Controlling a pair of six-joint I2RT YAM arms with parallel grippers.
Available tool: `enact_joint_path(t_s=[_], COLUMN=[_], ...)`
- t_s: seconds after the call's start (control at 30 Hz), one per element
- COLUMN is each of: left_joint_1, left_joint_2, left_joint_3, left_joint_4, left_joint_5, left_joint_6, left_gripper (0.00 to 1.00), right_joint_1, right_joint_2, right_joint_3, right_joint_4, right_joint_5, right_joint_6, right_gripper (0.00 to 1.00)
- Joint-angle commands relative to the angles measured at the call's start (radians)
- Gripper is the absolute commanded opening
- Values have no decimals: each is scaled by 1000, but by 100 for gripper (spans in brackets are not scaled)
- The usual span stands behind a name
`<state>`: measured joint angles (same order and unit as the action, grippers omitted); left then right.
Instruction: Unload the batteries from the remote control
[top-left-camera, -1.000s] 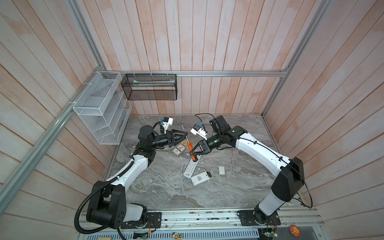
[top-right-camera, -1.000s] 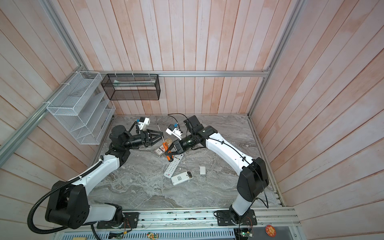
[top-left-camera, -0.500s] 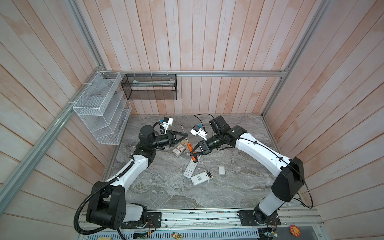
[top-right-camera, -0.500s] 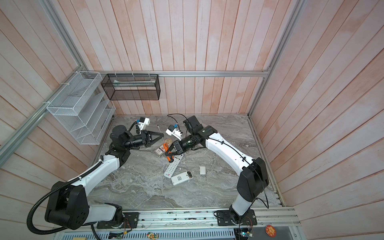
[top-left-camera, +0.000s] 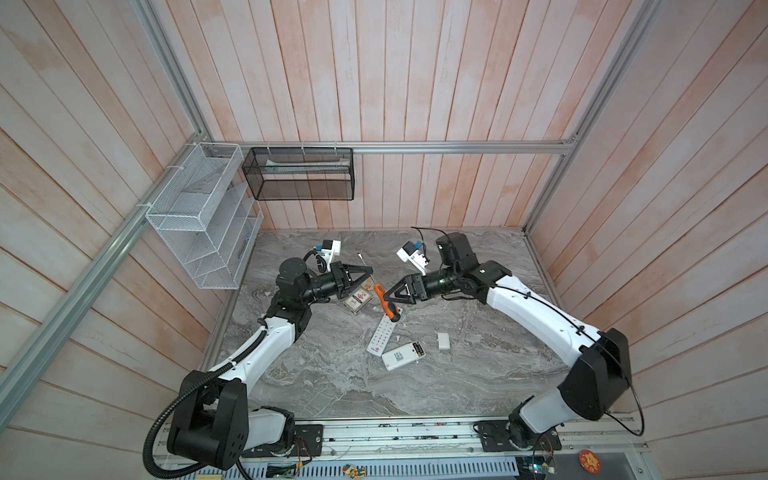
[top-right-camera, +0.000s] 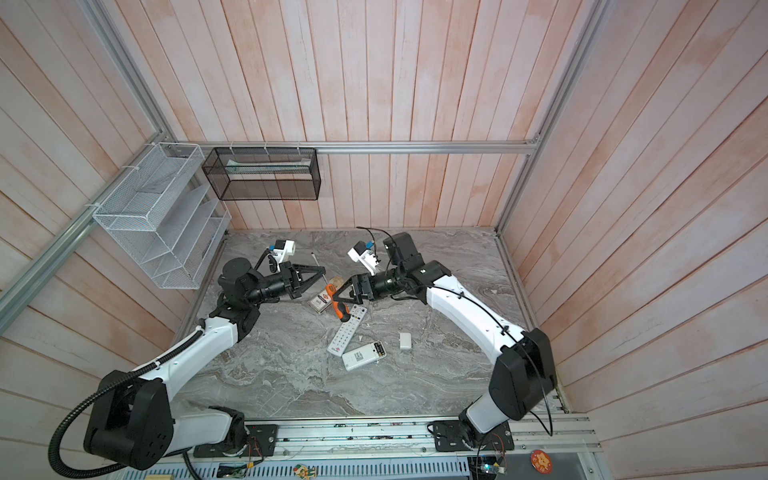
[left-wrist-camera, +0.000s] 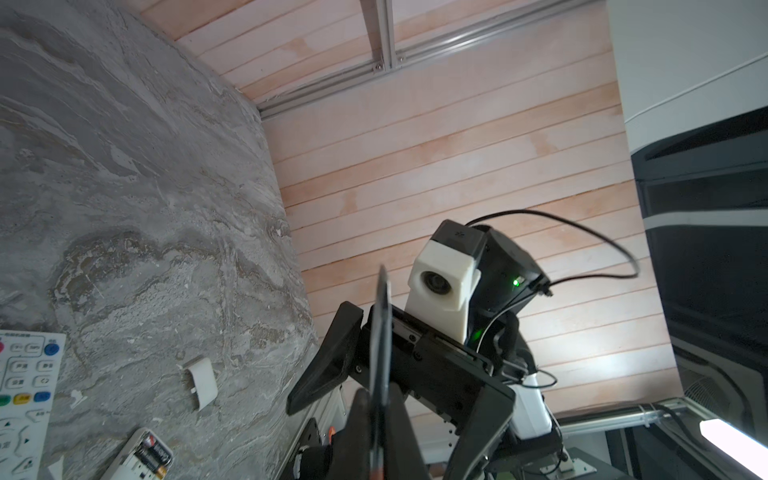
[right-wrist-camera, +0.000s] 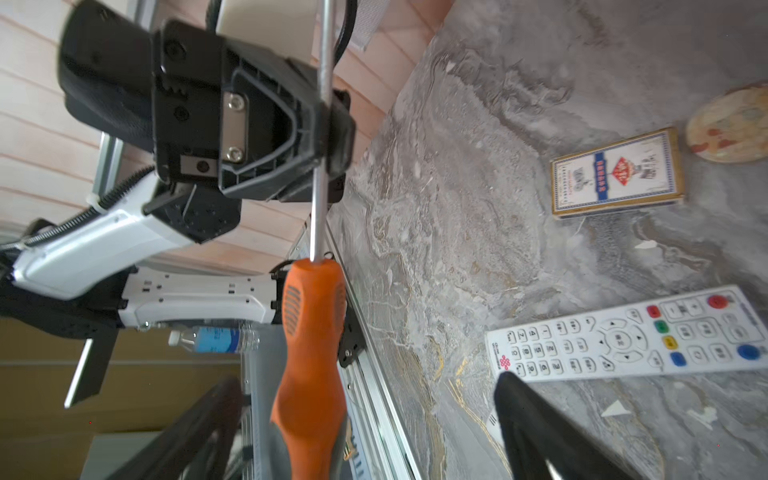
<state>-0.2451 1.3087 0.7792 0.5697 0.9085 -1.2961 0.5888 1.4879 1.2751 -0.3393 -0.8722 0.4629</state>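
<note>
— Two claws have swapped jobs since a second ago, haven't they?

— Yes. Back then the right gripper (top-left-camera: 392, 300) pinched the orange handle of the screwdriver (right-wrist-camera: 309, 345), and the left gripper (right-wrist-camera: 324, 141) stood apart around the shaft. Now the left one is clamped tight on the metal shaft. The right one's jaws stand wide on either side of the handle, clear of it.

— Has anything on the table (top-left-camera: 332, 374) shifted?

— Nothing. I count two remotes, one loose cover, one card box, one round disc and one screwdriver.

— And the batteries?

— Two batteries (left-wrist-camera: 154, 455), it seems, side by side in the open back of the short remote (top-left-camera: 402, 354). That is lower centre in both top views, just below the long remote (top-left-camera: 383, 334). The cover (top-left-camera: 443, 341) lies right of both remotes. The card box (top-left-camera: 357, 300) and the disc (top-left-camera: 368, 284) sit at centre, beneath the left claw.
</note>
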Motion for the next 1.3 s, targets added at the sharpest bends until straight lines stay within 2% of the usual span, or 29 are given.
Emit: enact_joint_path(t_s=[0.0,0.1,0.2,0.27,0.43,0.67,0.87,1.27], left_joint_1=[-1,-6,-33,-47,-94,-151,-173,-190], left_joint_2=[-24,-74,-150,-164,-149,-150,-167,-172], left_joint_3=[-36,-80,-129,-133,-111,-93,-104,-104], left_joint_4=[170,197,114,75,78,49,41,42], left_joint_5=[-156,-360,-613,-698,-768,-820,-856,-872], left_joint_6=[-146,-209,-255,-274,-285,-262,-258,-258], left_gripper=[0,0,0,0,0,0,0,0], right_joint_1=[-11,-11,-4,-1,14,64,82,83], right_joint_2=[-90,-119,-145,-145,-77,3,22,40], right_joint_3=[-110,-148,-171,-162,-101,-3,4,6], right_joint_4=[387,451,525,546,510,449,440,431], right_joint_5=[121,210,294,339,350,328,298,278], right_joint_6=[321,405,471,493,525,500,505,522], right_gripper=[98,98,98,98,94,86,78,55])
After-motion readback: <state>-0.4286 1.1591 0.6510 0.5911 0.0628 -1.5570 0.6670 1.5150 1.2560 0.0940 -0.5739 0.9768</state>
